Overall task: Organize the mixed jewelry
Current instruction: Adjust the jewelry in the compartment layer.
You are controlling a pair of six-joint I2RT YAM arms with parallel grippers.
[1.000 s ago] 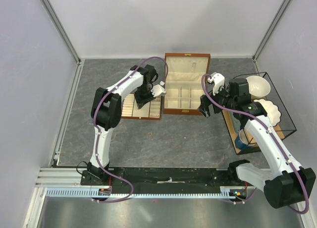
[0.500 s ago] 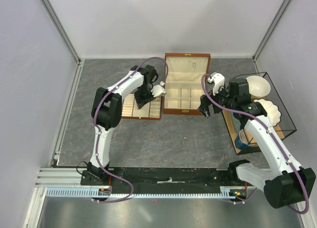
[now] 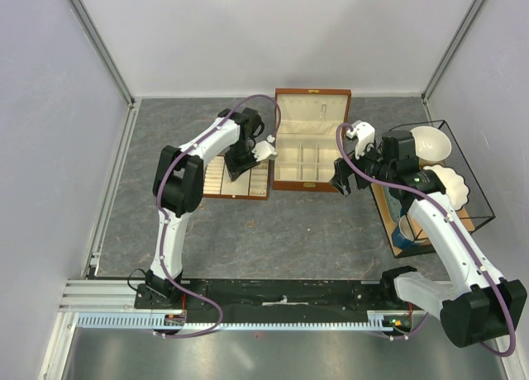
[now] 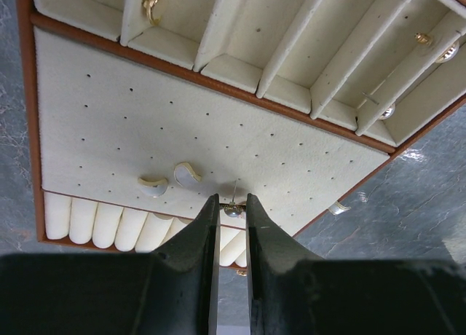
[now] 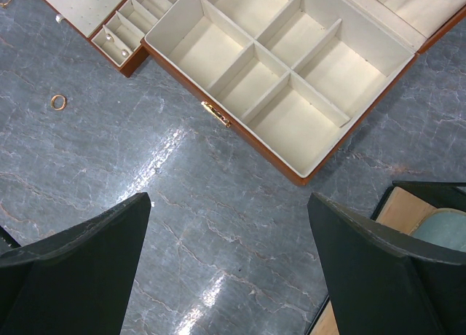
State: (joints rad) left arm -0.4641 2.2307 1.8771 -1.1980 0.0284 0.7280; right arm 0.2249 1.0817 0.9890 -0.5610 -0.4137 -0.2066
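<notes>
**Left wrist view.** My left gripper [image 4: 233, 199] has its jaws drawn almost together, and a tiny stud [image 4: 233, 210] with a thin pin is nipped between the tips. Directly under and ahead of the tips lies the tray [image 4: 109, 116], its perforated cream panel facing up. The padded ring rolls run beneath and to the left of the jaws. Two pale curved pieces [image 4: 187, 173] rest on the panel just left of the tips, side by side. Further ahead, past the panel, are the tray's slots. A gold hoop [image 4: 154, 1] sits in one ahead and to the left, and small beads [image 4: 422, 38] lie in those ahead and to the right. One pale knob juts out to the right of the jaws, fixed to the tray's edge.

**Right wrist view.** My right gripper [image 5: 227, 198] holds its jaws spread wide over the table [image 5: 182, 226], with nothing between them. The box [image 5: 291, 73], lid back, stands ahead of the jaws and apart from them. A loose ring [image 5: 57, 100] lies on the table ahead of the left finger, near the tray's corner.

**Overhead view.** I see the left jaws over the tray and the right jaws beside the box's near right corner.
</notes>
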